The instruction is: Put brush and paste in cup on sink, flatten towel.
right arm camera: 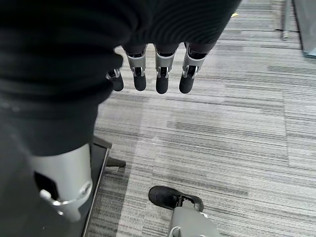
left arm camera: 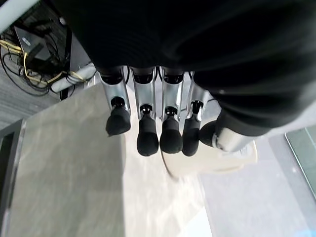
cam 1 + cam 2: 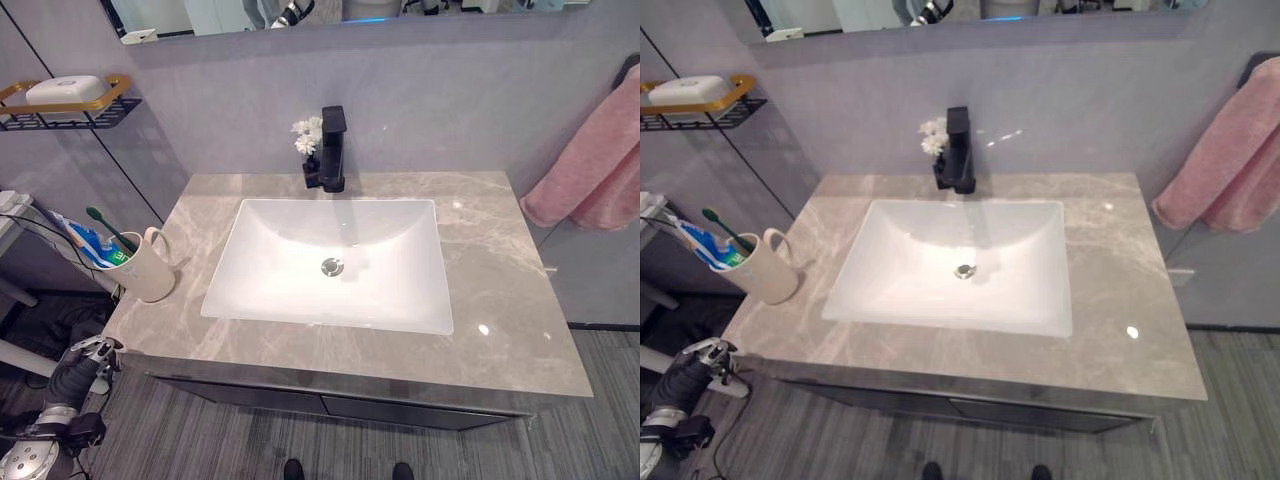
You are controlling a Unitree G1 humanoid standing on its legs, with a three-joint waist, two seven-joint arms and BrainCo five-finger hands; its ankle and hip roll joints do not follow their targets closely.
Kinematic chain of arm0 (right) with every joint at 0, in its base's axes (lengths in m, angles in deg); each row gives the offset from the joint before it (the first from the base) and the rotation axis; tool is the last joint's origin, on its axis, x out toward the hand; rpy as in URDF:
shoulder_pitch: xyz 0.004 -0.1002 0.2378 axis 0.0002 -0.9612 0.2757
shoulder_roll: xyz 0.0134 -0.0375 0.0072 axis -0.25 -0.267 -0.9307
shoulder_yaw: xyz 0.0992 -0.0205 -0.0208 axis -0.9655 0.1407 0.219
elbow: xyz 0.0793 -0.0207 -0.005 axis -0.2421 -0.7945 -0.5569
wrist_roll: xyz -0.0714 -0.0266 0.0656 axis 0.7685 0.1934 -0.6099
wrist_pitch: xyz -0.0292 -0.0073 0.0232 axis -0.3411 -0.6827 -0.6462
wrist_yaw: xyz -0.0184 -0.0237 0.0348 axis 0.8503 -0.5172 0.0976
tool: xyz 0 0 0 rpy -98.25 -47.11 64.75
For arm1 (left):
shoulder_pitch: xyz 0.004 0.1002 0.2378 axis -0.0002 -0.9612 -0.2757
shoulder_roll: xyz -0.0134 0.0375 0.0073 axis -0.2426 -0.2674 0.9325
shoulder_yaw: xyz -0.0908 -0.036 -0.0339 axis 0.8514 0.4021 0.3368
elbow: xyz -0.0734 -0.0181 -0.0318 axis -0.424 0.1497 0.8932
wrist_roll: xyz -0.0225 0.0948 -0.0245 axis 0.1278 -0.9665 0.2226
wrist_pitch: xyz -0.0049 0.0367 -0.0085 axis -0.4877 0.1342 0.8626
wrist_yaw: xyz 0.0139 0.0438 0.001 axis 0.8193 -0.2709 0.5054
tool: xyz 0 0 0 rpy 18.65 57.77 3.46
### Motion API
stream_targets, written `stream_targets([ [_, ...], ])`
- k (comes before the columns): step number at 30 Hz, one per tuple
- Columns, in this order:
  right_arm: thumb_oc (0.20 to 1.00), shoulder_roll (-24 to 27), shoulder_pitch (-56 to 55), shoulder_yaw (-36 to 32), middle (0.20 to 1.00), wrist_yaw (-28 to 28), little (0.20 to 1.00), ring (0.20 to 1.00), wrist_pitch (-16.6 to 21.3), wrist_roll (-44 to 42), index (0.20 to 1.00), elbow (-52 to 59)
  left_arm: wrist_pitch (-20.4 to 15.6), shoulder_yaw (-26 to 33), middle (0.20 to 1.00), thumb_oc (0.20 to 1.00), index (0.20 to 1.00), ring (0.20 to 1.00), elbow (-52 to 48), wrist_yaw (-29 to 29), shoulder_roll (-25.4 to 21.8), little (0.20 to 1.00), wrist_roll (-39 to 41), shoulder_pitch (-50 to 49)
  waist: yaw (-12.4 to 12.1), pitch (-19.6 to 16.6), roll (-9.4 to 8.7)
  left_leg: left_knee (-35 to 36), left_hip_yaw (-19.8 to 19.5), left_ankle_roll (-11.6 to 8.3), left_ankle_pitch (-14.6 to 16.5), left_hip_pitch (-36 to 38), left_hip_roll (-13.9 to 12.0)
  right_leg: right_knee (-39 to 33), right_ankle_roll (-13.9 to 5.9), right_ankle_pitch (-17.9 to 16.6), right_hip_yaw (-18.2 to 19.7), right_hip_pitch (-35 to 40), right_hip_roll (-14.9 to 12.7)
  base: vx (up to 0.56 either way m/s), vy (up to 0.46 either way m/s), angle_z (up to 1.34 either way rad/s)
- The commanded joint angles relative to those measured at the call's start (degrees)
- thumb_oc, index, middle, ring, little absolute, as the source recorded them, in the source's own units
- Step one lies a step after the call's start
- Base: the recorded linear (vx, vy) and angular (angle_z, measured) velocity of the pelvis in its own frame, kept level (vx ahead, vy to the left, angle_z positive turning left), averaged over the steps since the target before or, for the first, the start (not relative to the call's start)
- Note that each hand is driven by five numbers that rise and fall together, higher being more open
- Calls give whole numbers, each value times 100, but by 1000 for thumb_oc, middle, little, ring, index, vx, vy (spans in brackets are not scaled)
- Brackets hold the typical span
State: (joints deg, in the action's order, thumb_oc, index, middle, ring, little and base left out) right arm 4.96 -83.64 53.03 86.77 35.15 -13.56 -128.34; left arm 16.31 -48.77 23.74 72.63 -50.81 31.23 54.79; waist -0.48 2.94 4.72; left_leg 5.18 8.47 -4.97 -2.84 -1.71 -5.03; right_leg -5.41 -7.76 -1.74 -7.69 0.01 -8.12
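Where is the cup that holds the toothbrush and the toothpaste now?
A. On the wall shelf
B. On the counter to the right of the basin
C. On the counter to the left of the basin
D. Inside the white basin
C: the cup stands on the marble counter, at its left edge, beside the basin, with toothbrush and toothpaste in it.

Each hand has silver fingers, dark tips, dark ribbed cover.
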Motion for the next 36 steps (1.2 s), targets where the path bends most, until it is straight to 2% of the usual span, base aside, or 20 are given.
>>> stream_targets([
  [1,1000,-49,492,180,1000,136,1000,1000,91,63,1000,-23,-496,343,200,200,200,200,-66,329,-475,200,-81,457,22,382,-258,-287,56,437,383,-73,553,59,-153,-110,57,-27,-205,-8,36,-2],
  [8,1000,-13,522,166,1000,154,1000,1000,48,107,1000,-124,-596,305,200,200,200,200,-192,366,-538,200,-73,725,44,387,-281,-321,142,483,457,-81,610,82,-223,-173,148,-80,-274,11,37,-6],
  [14,1000,22,577,200,1000,60,1000,1000,9,222,1000,-218,-588,109,200,200,200,200,-564,-403,-626,200,703,607,58,397,-256,-323,374,517,510,60,615,199,-296,-375,237,-201,-288,-11,40,-11],
  [15,1000,-10,627,247,1000,21,1000,1000,32,215,1000,-212,-570,138,200,200,200,200,-558,-529,-645,200,873,538,24,468,-267,-390,521,505,500,37,495,632,-201,-139,192,-391,38,-113,-33,-35],
  [17,1000,-11,628,249,1000,21,1000,1000,32,214,1000,-213,-571,140,200,200,200,200,-556,-532,-647,200,876,536,19,465,-268,-396,526,503,505,31,491,657,-199,-125,199,-409,40,-84,-22,-46],
  [18,1000,-25,590,266,1000,8,1000,1000,67,171,1000,-216,-571,54,200,200,200,200,-450,-587,-706,200,887,612,85,529,-263,-452,511,509,446,-14,446,1074,-79,165,267,-565,484,-84,-14,-41],
  [19,1000,-25,590,263,1000,8,1000,1000,68,170,1000,-217,-573,49,200,200,200,200,-445,-587,-707,200,888,618,87,532,-263,-457,506,508,451,-14,446,1103,-77,186,262,-575,482,-123,-16,-24],
  [21,1000,-52,422,262,1000,13,1000,1000,142,48,1000,-214,-583,-149,200,200,200,200,-245,-587,-721,200,842,850,219,520,-279,-485,359,510,401,-55,561,1109,132,415,524,-559,772,-51,-10,2],
  [22,1000,-50,419,257,1000,13,1000,1000,142,47,1000,-213,-586,-159,200,200,200,200,-239,-587,-721,200,841,858,220,523,-276,-484,354,509,402,-50,561,1105,133,416,519,-551,771,-42,-58,17],
  [23,1000,-23,379,220,1000,51,1000,1000,167,-61,1000,-220,-590,-343,200,200,200,200,-110,-593,-582,200,830,1056,253,522,-291,-609,272,462,368,-142,610,911,287,372,609,-431,844,-30,-84,23],
  [25,1000,-2,315,178,1000,30,1000,1000,163,-82,1000,-244,-568,-394,200,200,200,200,-103,-637,-517,200,870,1105,271,510,-301,-744,251,436,404,-194,627,785,313,338,539,-318,826,-27,-88,26],
  [26,1000,95,220,80,1000,24,1000,1000,151,-94,1000,-297,-527,-535,200,200,200,200,-123,-716,-474,200,918,1182,318,555,-329,-1336,165,351,528,-396,671,587,362,296,468,-161,785,-22,-58,27],
  [27,1000,95,220,80,1000,24,1000,1000,151,-94,1000,-296,-527,-535,200,200,200,200,-123,-716,-474,200,918,1183,320,555,-328,-1341,162,351,531,-400,670,586,362,296,465,-162,786,-78,-89,61],
  [28,1000,255,212,10,1000,54,1000,1000,144,-46,1000,-348,-516,-656,200,200,200,200,-150,-777,-521,200,919,1231,326,696,-367,-1826,-65,181,541,-639,702,535,423,284,430,-77,729,-80,-18,64],
  [30,1000,316,161,-74,1000,80,1000,1000,136,-38,1000,-386,-475,-697,200,200,200,200,-158,-808,-531,200,958,1262,416,700,-384,-1795,63,83,440,-740,280,508,406,298,364,-31,624,-51,27,37],
  [32,1000,318,131,-127,1000,89,1000,1000,132,-64,1000,-394,-463,-713,200,200,200,200,-163,-842,-519,200,970,1233,400,690,-385,-1700,22,74,381,-721,135,475,394,313,360,23,594,21,82,11],
  [33,1000,299,115,-156,1000,114,1000,1000,116,-107,1000,-401,-481,-708,200,200,200,200,-146,-819,-489,200,1015,1200,345,635,-416,-1452,-315,23,187,-707,-125,430,337,309,413,38,498,34,104,1],
  [34,1000,299,113,-156,1000,114,1000,1000,115,-107,1000,-400,-481,-709,200,200,200,200,-146,-819,-489,200,1015,1199,350,635,-416,-1439,-319,20,180,-700,-124,429,338,311,408,43,498,77,181,-23],
  [35,1000,278,48,-170,1000,134,1000,1000,126,-118,1000,-397,-495,-735,200,200,200,200,-147,-743,-466,200,1047,1220,376,613,-393,-1148,-577,-118,-158,-643,-509,462,294,352,404,23,415,51,104,-23],
  [36,1000,278,48,-170,1000,134,1000,1000,126,-118,1000,-397,-495,-735,200,200,200,200,-147,-743,-466,200,1047,1220,376,615,-393,-1145,-576,-118,-159,-639,-509,462,294,352,404,26,415,127,260,-17],
])
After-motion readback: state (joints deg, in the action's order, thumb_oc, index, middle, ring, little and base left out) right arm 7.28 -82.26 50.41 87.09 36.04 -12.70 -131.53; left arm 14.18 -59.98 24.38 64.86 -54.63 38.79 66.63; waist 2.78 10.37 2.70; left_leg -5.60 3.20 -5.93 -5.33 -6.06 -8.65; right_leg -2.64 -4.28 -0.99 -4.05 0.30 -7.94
